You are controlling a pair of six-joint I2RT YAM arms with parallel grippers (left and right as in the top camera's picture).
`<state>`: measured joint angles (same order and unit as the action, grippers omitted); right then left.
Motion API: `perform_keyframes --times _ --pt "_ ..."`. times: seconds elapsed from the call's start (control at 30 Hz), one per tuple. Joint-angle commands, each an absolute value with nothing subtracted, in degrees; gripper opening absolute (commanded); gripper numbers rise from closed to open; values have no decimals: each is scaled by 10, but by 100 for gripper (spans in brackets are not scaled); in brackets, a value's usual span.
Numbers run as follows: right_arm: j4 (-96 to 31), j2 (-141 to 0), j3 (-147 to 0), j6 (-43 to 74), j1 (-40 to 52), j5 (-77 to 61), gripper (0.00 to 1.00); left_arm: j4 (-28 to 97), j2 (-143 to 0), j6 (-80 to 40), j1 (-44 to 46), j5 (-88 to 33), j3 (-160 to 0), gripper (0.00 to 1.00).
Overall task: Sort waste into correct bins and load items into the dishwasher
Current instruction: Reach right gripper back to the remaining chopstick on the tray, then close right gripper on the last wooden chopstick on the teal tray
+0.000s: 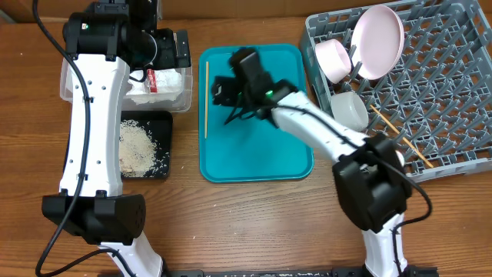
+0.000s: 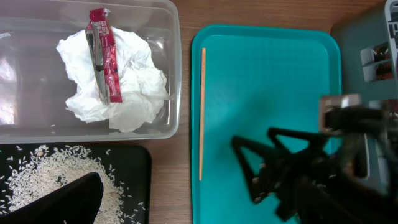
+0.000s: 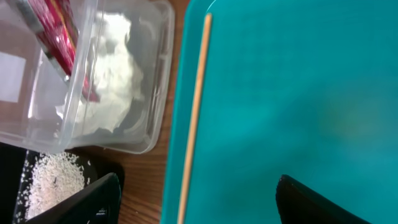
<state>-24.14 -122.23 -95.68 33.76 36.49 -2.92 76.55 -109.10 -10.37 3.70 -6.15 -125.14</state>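
Observation:
One thin wooden chopstick (image 1: 206,100) lies along the left edge of the teal tray (image 1: 261,165). My right gripper (image 1: 233,114) hovers over that tray, open. In the right wrist view its fingers (image 3: 81,202) straddle the chopstick (image 3: 196,118) without touching it. My left gripper (image 1: 165,50) is open above the clear tub (image 1: 181,96), which holds white tissue (image 2: 118,87) and the red wrapper (image 2: 102,53). Rice (image 1: 138,146) lies in the black tray (image 1: 165,154). The grey rack (image 1: 453,85) holds the pink plate (image 1: 378,40), a pink bowl (image 1: 332,60), a white bowl (image 1: 350,110) and another chopstick (image 1: 400,138).
The left arm's white links (image 1: 92,131) stretch along the table's left side, over part of the black tray. The right arm (image 1: 323,131) crosses from the front right over the teal tray's right half. Bare wood runs between the tub and the teal tray.

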Motion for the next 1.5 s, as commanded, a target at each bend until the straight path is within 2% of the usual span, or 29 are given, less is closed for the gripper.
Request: perform_keyframes --times 0.0,0.17,0.53,1.17,1.47 --pt "-230 -1235 -969 361 383 36 80 765 -1089 -98 38 -58 -1257 100" --pt "-242 -1256 -989 356 394 76 79 765 -1089 -98 38 -58 -1257 100" --pt "-377 -1362 -1171 293 406 99 77 765 -1089 -98 38 -58 -1257 100" --pt "-392 -1413 -1172 250 428 120 77 765 -1089 -98 38 -58 -1257 100" --pt "-406 -1430 -1172 251 429 129 72 765 -1089 -98 38 -58 -1257 100"
